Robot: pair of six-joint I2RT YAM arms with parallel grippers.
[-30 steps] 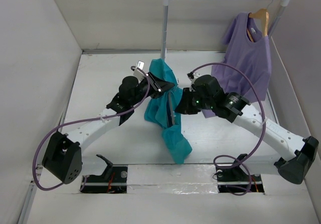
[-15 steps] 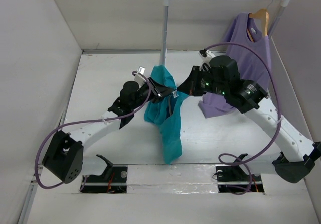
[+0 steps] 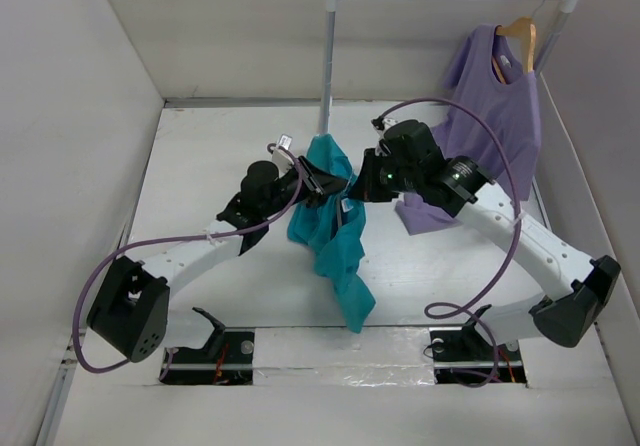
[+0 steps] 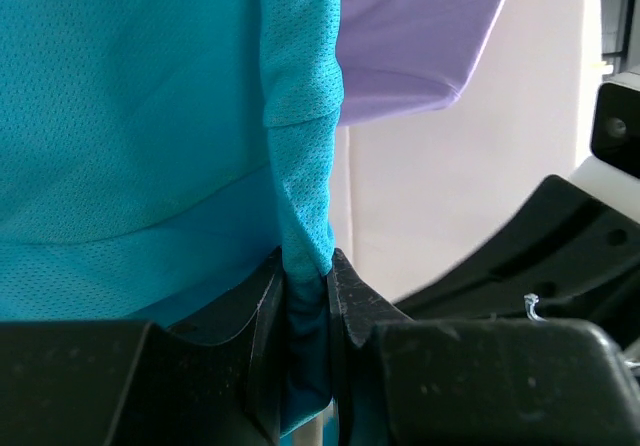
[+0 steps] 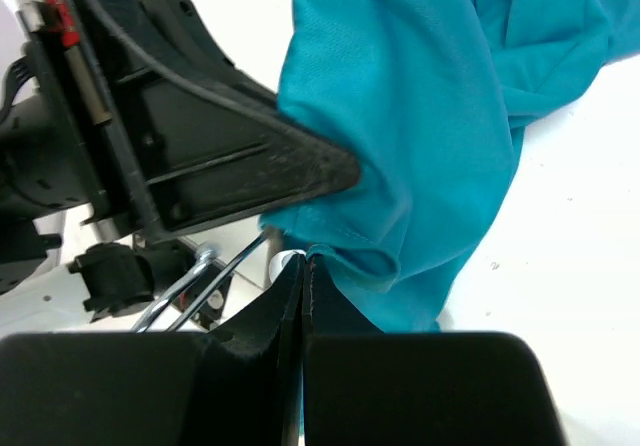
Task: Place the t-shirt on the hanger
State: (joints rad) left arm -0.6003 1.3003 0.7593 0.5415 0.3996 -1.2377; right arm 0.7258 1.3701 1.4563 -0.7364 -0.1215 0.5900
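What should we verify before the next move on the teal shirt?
1. Left claw grip on the teal t-shirt: ok, a fold is pinched between its fingers.
2. Right claw closed: ok, fingers are together.
3. Right claw actually gripping the grey wire hanger: cannot tell, the wire ends right at its tips.
4. Hanger threaded inside the shirt: cannot tell, cloth hides it.
5. Right arm clear of the purple top: cannot tell, they overlap in the top view.
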